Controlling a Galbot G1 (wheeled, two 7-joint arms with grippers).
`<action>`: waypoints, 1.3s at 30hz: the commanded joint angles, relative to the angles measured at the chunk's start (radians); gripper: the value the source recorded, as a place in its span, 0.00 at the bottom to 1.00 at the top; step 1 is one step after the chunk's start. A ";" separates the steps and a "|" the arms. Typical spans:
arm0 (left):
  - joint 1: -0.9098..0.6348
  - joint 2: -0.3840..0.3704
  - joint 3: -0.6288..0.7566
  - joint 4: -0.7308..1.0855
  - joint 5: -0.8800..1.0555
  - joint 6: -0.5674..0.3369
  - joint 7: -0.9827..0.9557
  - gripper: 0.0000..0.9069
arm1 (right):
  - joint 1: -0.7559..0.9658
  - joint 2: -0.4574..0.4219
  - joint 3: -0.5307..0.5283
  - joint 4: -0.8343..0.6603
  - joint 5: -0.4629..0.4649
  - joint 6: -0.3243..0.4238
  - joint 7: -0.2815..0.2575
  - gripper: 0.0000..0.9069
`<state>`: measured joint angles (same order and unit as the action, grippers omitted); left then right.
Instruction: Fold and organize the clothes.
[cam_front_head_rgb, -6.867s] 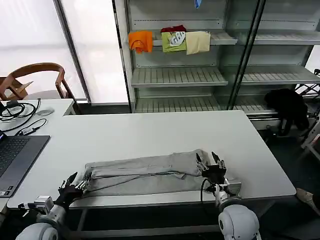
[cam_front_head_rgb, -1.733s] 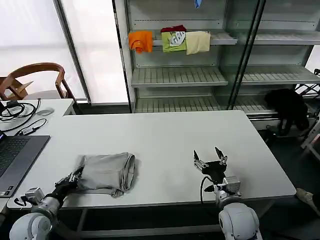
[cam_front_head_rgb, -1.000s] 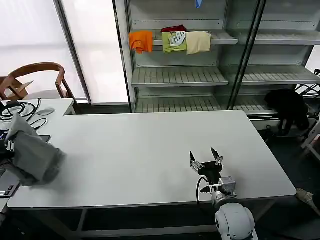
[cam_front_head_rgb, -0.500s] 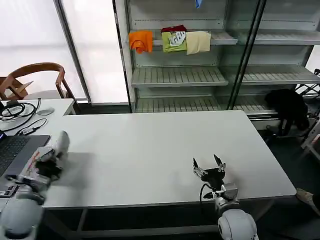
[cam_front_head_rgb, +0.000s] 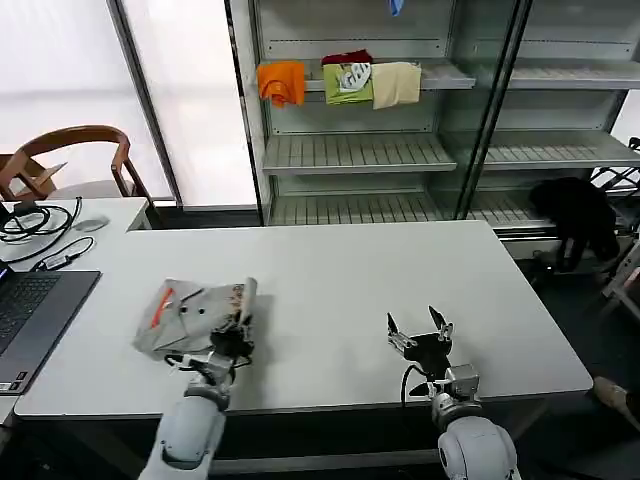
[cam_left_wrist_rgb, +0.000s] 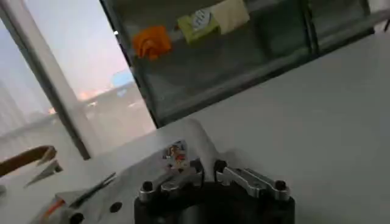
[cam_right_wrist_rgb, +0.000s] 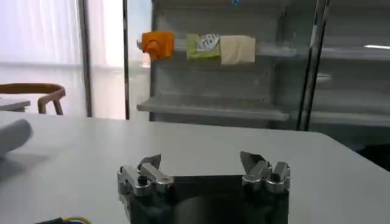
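Head view: a grey shirt (cam_front_head_rgb: 195, 315), folded into a rectangle with an orange strip and chest print showing, lies on the left front part of the white desk (cam_front_head_rgb: 330, 270); the left gripper (cam_front_head_rgb: 232, 335) sits at its near right edge, closed on the cloth. Right gripper (cam_front_head_rgb: 420, 335) is parked over the desk's front right, spread open, holding nothing. Left wrist view: the left gripper (cam_left_wrist_rgb: 206, 176) is pinched nearly together with the shirt (cam_left_wrist_rgb: 152, 170) fabric between the fingers. Right wrist view: right gripper (cam_right_wrist_rgb: 204, 170) wide apart above bare desk. Judgement: to place it well, set the folded shirt flat, square its edges, then release only once the cloth rests fully on the desk.
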<state>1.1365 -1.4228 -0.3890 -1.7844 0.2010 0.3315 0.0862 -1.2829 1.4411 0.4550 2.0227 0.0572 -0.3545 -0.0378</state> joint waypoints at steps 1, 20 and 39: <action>-0.228 -0.177 0.232 0.170 -0.249 0.048 -0.195 0.04 | -0.002 0.005 -0.001 0.032 0.002 -0.025 -0.006 1.00; -0.278 -0.088 0.159 -0.033 -0.487 0.139 -0.409 1.00 | 0.160 0.198 -0.140 -0.140 0.301 -0.225 0.045 1.00; -0.053 0.097 -0.203 -0.185 -0.535 0.114 -0.273 1.00 | 0.402 0.217 -0.224 -0.455 0.567 -0.201 0.167 0.00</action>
<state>0.9968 -1.3877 -0.4373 -1.9023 -0.2890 0.4490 -0.2138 -0.9898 1.6088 0.2679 1.7103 0.4806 -0.5460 0.0788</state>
